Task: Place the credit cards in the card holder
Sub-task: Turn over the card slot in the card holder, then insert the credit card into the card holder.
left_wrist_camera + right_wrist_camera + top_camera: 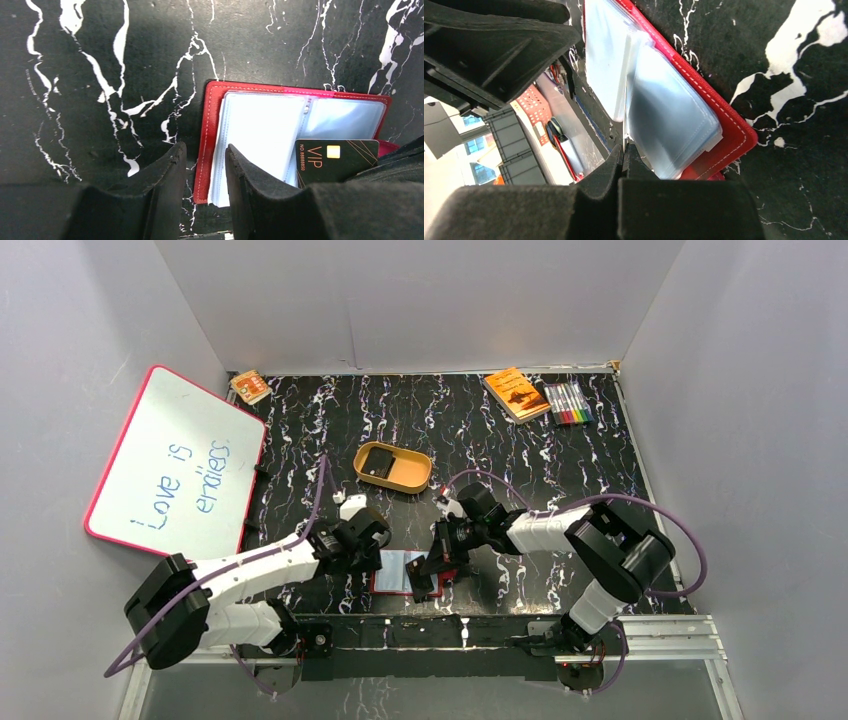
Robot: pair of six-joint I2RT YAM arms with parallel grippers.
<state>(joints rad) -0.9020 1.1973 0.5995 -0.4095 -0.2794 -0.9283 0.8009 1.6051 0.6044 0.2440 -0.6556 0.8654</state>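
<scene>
The red card holder (398, 571) lies open near the table's front edge, its grey-blue clear pockets (250, 125) facing up. A black credit card (335, 157) marked VIP stands at the pockets on its right half. My right gripper (624, 147) is shut on this card's thin edge, beside the red cover (724, 125); from above, the right gripper (432, 575) sits at the holder's right side. My left gripper (205, 146) is open, with its fingers astride the holder's left edge; from above, the left gripper (378, 562) is at that side. Another black card (380, 464) lies in the tan dish.
The tan oval dish (425, 478) sits mid-table behind the holder. A whiteboard (175, 465) leans at the left. An orange booklet (515, 393) and a pack of markers (567, 402) lie at the back right. A small orange item (250, 386) is at the back left.
</scene>
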